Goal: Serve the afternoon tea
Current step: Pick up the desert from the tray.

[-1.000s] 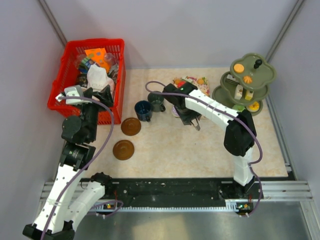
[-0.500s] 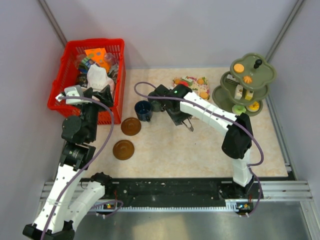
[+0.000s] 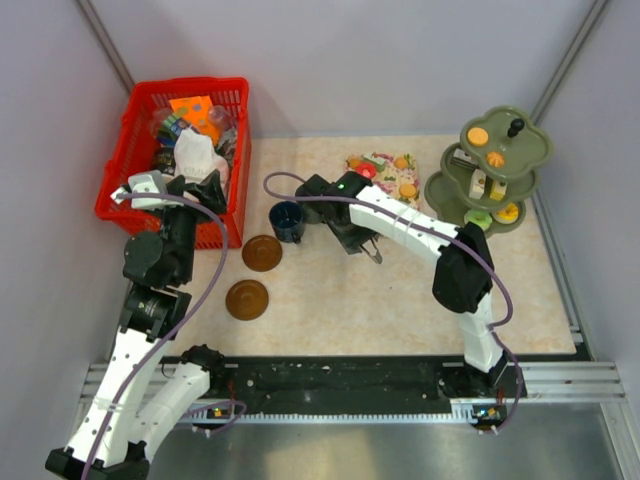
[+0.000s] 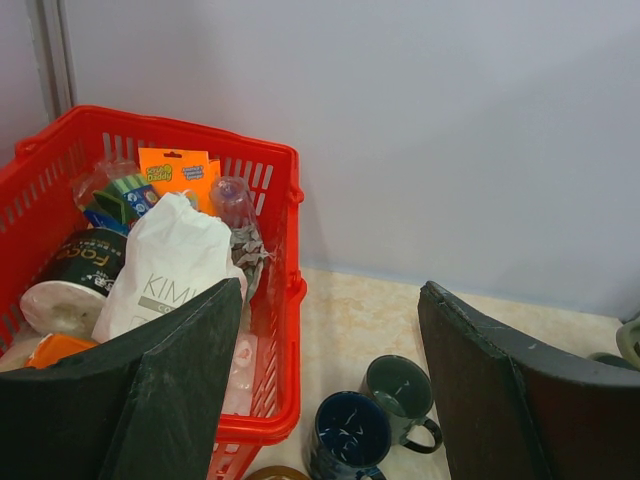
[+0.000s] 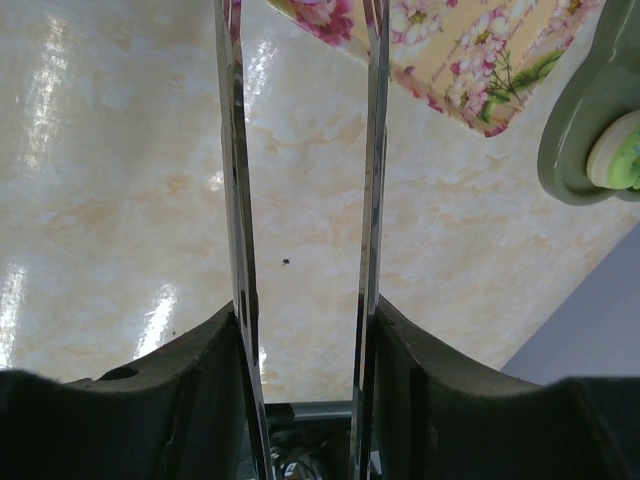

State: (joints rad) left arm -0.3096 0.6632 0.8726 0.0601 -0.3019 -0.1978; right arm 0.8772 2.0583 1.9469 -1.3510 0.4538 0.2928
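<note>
Right gripper (image 5: pixel 303 312) is clamped tight on the tongs (image 5: pixel 236 200), with the stand (image 5: pixel 590 110) off at its right edge. Left gripper (image 4: pixel 328 300) is spread wide beside the basket (image 4: pixel 180 129). The navy mug (image 4: pixel 345 437) and dark-green mug (image 4: pixel 398 388) sit side by side, framed between its fingers.

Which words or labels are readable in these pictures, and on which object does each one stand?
"KIMU", the rest hidden: white bag in the red basket.
"Fo", the rest unclear: dark tub.
Orange card: print too small to read.
</note>
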